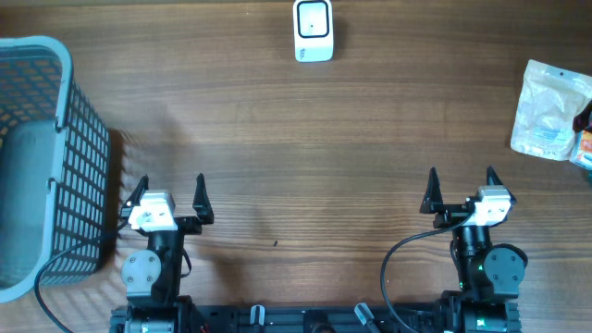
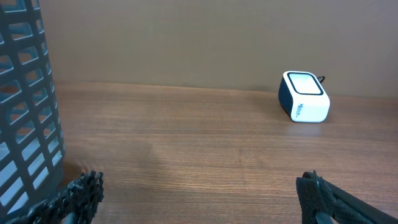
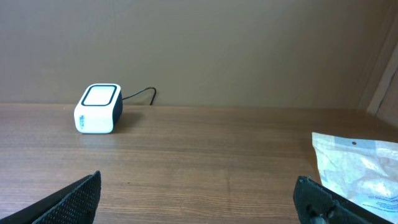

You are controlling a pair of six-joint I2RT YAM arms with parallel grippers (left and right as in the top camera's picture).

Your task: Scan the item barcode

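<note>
Left gripper (image 1: 171,181): released, jaws spread wide with nothing between them, over bare table (image 1: 305,185).
Right gripper (image 1: 462,173): also released, jaws equally wide and empty.
Fingers: each wrist view shows only the dark tips in the lower corners, e.g. (image 2: 79,194) and (image 3: 320,198). The frame cuts off the rest.
Pouch (image 1: 551,111): a white, partly clear packet lying flat, ahead and to the right of the right gripper and well apart from it. From the left gripper it lies far to the right. The right wrist view shows only its left part, cut by the right and bottom edges. Its print is too small to read, and no barcode can be made out.
Scanner (image 1: 314,30): a small white box with a dark-framed window on top. It sits far ahead of both grippers, to the right of the left one and to the left of the right one. It stands close to the top edge of the overhead view.
Cable (image 3: 140,93): a thin dark lead behind the scanner; its far end is hidden.
Basket (image 1: 85,148): grey-blue lattice just left of the left gripper, cut off by the left edge. Its contents are hard to make out.
Edge object (image 1: 583,143): coloured thing touching the pouch's right side, mostly out of frame and unidentifiable.
</note>
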